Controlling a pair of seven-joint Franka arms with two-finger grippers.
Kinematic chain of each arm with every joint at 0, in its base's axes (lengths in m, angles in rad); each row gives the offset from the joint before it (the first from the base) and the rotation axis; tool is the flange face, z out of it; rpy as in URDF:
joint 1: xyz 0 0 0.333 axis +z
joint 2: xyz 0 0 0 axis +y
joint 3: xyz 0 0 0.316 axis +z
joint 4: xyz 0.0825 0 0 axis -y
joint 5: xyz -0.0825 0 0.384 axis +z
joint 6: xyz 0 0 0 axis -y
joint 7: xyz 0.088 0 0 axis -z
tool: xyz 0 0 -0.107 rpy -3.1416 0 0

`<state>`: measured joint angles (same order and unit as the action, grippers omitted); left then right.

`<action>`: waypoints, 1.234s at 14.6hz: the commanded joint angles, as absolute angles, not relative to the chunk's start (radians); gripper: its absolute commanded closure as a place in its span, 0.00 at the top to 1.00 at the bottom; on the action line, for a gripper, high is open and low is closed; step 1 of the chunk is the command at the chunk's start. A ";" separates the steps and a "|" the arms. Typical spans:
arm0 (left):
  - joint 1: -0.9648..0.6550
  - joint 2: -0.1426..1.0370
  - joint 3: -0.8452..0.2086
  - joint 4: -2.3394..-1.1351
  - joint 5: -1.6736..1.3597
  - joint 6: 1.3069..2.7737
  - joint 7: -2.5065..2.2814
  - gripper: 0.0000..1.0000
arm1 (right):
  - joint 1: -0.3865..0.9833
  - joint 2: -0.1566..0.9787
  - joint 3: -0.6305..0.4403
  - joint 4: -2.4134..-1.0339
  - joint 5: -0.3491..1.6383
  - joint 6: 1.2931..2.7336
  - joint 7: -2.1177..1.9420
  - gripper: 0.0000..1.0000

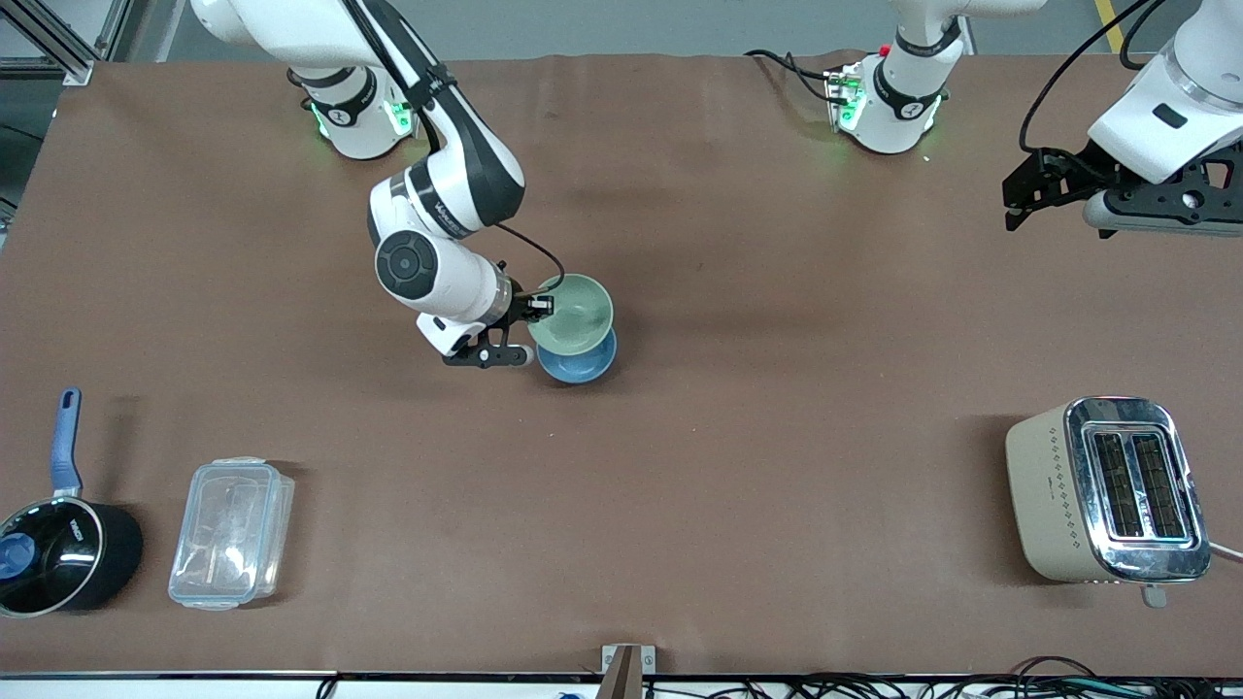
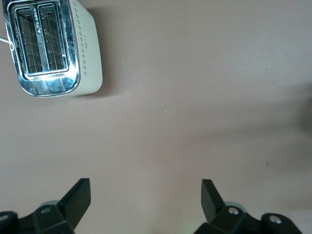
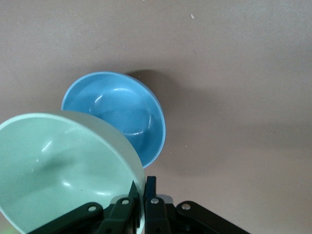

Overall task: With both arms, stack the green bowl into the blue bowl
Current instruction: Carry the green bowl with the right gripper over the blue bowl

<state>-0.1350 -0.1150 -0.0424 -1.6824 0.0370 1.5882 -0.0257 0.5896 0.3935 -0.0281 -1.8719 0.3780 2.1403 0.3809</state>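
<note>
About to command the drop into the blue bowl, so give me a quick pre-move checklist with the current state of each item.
1. Grip on the green bowl: right claw pinches its rim, bowl held in the air. Ok.
2. Blue bowl empty and upright on the table: ok.
3. Green bowl centred over the blue bowl: it overlaps only part of it and hangs tilted. Not ok.
4. Left claw out of the way: open over bare table toward the left arm's end, waiting. Ok.
5. Toaster, saucepan and plastic container away from the bowls: ok.
6. Clearance between the two bowls: cannot tell.
</note>
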 commanded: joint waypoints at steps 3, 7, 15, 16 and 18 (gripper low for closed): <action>-0.132 -0.130 -0.032 -1.677 -0.002 1.603 -0.002 1.00 | 0.606 0.416 -0.040 -1.923 0.397 2.252 0.367 0.05; -0.112 -0.135 -0.035 -1.677 -0.002 1.595 0.002 1.00 | 0.612 0.426 -0.040 -1.940 0.397 2.276 0.365 0.05; -0.109 -0.129 -0.032 -1.671 0.008 1.597 0.002 1.00 | 0.620 0.439 -0.040 -1.936 0.397 2.298 0.365 0.07; -0.109 -0.127 -0.032 -1.671 0.008 1.600 0.000 1.00 | 0.618 0.440 -0.040 -1.936 0.397 2.319 0.367 0.07; -0.109 -0.124 -0.032 -1.671 0.008 1.605 0.000 1.00 | 0.618 0.449 -0.040 -1.934 0.397 2.342 0.367 0.07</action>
<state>-0.1132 -0.1231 -0.0355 -1.6771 0.0194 1.5967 -0.0226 0.6077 0.4464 -0.0297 -1.9277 0.3780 2.3174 0.3795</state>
